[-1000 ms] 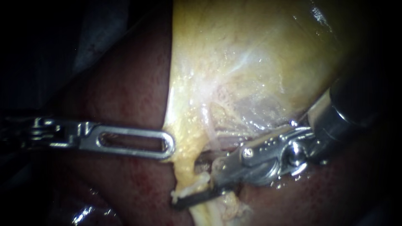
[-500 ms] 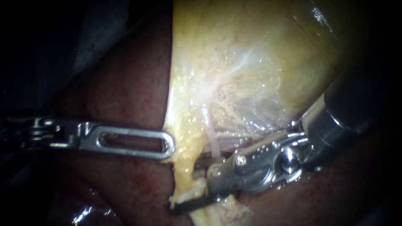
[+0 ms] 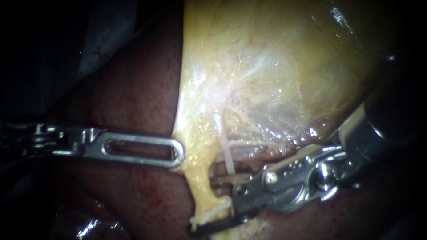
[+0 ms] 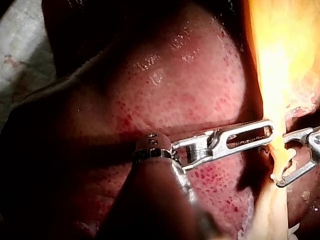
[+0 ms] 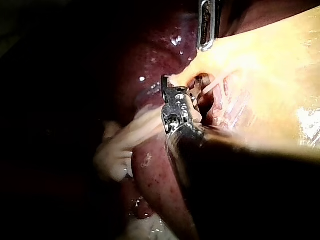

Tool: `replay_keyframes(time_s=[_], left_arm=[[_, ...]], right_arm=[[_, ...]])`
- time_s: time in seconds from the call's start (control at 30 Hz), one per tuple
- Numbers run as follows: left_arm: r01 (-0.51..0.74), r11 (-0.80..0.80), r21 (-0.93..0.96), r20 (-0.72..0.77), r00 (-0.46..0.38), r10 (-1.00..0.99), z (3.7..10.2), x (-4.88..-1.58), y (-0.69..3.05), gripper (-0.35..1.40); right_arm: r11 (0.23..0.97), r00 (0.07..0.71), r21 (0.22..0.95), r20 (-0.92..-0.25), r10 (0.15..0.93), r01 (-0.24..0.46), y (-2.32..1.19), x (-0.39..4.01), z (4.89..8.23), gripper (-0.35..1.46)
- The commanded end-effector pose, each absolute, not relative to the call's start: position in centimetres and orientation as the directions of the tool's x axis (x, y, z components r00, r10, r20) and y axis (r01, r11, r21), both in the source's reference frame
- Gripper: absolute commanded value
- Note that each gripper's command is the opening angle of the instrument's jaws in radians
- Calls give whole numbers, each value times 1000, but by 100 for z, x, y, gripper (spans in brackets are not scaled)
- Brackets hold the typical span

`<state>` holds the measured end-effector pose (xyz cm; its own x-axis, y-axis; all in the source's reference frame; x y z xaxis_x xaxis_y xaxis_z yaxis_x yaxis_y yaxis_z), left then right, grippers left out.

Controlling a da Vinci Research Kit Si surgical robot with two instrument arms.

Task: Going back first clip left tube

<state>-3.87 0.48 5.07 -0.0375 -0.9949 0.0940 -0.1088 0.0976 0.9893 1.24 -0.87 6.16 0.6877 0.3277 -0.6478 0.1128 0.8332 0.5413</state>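
Where the endoscope looks onto the dark red liver (image 3: 133,89) and the yellow gallbladder (image 3: 267,66), my left instrument (image 3: 178,153) comes in level, its slotted jaws lying together and pinching the gallbladder's edge, which is drawn to a point at their tip. My right instrument (image 3: 202,198) has its jaws apart, one above and one below the left tube (image 3: 200,186), a yellowish stalk running down from the gallbladder's lower edge. A thin pale tube (image 3: 226,153) runs just beside that stalk. From the left wrist, the left instrument (image 4: 267,132) reaches across the liver (image 4: 190,75) to the bright yellow edge. Just past it the right instrument (image 4: 282,160) shows a plain gap between its jaws, with the left tube (image 4: 276,152) at their mouth. From the right wrist, the right instrument (image 5: 167,82) points under the gallbladder (image 5: 270,75), and the left instrument (image 5: 206,42) touches the yellow edge ahead of it.
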Motion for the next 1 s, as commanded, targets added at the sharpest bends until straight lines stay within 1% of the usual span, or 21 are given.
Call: replay_keyframes(time_s=[0.03,0.27,1.0], left_arm=[[-109,98,989,94,-37,-995,507,-387,48,-35],[-109,98,989,94,-37,-995,507,-387,48,-35],[-109,98,989,95,-37,-995,508,-386,47,-35]], right_arm=[[833,687,542,-648,329,113,-85,123,615,60],[831,686,545,-647,334,109,-79,119,608,60],[832,684,544,-648,334,109,-77,109,603,60]])
